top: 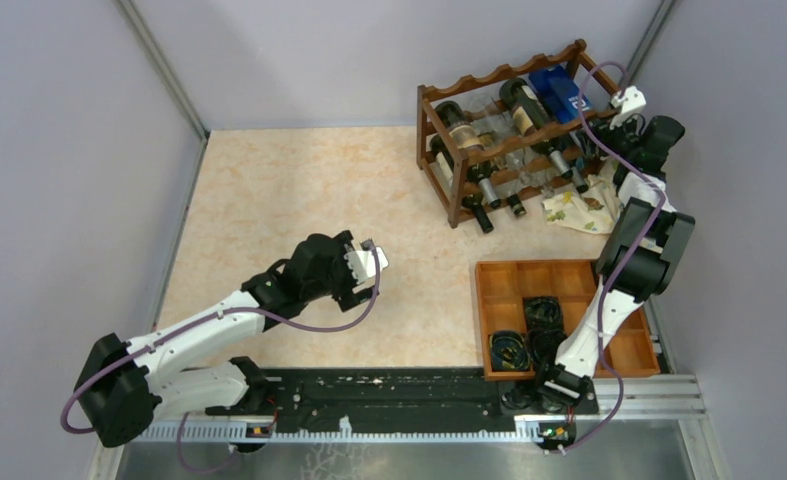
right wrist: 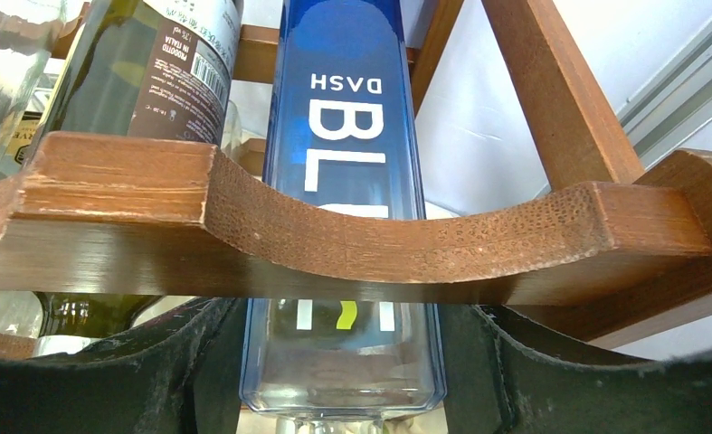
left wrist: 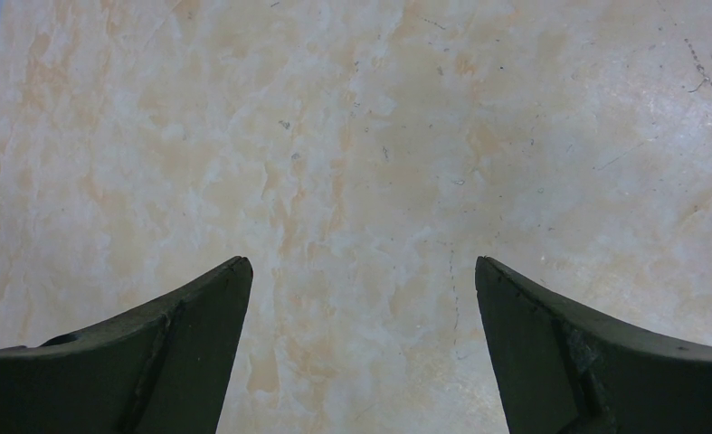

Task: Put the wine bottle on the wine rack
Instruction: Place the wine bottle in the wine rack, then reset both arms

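The wine rack (top: 449, 165), dark reddish-brown with scalloped rails, stands at the back right. A blue square wine bottle (top: 559, 92) lies at its right, under the top front rail. My right gripper (top: 597, 103) is at the bottle's outer end. In the right wrist view the bottle (right wrist: 347, 136) rests under the scalloped rail (right wrist: 334, 244), and my right gripper (right wrist: 343, 362) has a finger against each side of its clear lower end, now opening. My left gripper (top: 374, 262) is open and empty above bare table (left wrist: 361, 136), far from the rack; in its own view the gripper (left wrist: 361, 271) holds nothing.
Several dark bottles (top: 469, 135) fill the rack's other cradles. A patterned cloth (top: 584, 205) lies right of the rack. A flat wooden compartment tray (top: 569, 275) with black cables sits at the front right under the right arm. Grey walls enclose the table.
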`<state>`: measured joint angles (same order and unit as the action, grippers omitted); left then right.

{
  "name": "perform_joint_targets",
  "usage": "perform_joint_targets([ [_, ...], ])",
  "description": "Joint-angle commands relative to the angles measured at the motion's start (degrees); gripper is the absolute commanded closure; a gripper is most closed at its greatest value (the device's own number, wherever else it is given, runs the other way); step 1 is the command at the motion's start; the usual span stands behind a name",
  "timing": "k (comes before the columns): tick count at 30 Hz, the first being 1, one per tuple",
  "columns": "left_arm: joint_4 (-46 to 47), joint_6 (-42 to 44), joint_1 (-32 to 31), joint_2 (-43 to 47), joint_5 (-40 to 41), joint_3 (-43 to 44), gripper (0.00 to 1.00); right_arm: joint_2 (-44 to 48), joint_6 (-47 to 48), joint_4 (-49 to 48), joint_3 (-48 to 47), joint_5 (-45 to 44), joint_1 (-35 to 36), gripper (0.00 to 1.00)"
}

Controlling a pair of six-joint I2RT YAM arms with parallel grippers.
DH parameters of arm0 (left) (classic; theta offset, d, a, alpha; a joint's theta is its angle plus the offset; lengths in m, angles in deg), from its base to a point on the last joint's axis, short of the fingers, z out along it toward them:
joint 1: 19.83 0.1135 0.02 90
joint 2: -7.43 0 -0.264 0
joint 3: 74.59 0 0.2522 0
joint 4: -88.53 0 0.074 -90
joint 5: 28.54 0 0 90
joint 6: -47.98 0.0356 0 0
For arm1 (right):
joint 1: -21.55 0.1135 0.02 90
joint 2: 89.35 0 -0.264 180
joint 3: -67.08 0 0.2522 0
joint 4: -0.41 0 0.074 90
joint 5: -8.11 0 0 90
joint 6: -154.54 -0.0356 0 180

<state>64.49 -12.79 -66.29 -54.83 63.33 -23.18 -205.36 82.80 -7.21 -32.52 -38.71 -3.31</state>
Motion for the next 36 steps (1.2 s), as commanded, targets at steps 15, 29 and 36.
perform_joint_targets([
  [15,0.3,0.2,0.4,-0.3,-1.6,0.6,0.01,6.2,2.4,-10.0,-0.3,-2.8,-0.8,0.24],
  [29,0.0,0.4,0.4,0.1,-3.7,1.1,0.01,10.6,0.3,-7.8,1.1,2.6,-4.6,0.09],
  [36,-0.5,0.6,0.4,0.4,-4.5,1.5,0.01,13.7,-1.0,-5.2,2.5,4.9,-5.6,0.09],
])
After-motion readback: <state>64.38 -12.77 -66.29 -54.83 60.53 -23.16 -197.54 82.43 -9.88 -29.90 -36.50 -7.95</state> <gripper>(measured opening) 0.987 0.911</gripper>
